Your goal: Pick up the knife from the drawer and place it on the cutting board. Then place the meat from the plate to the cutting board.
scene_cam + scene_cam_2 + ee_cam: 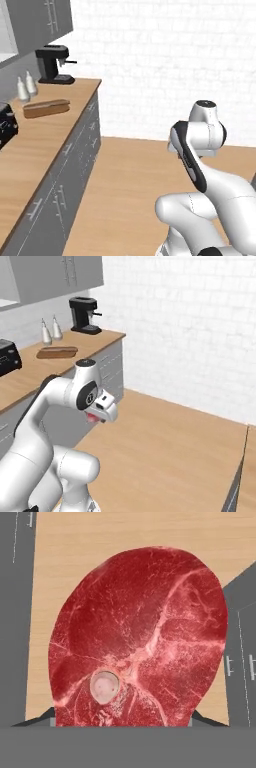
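Fingers (122, 724) clamped on meat (137, 637), dark tips peeking out at slab's two lower corners. Meat held up above wood floor (125, 537), grey cabinet fronts either side. In right base view, red sliver of meat (93, 417) under hand. Cutting board (56, 352) lies on worktop (30, 373) near coffee machine (83, 315), well apart from meat.

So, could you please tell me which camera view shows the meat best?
The hand view: the meat takes up most of the picture, with its pale streaks and small round bone plain to see. The right base view gives just a red sliver under the pincer. In the left base view I cannot make it out.
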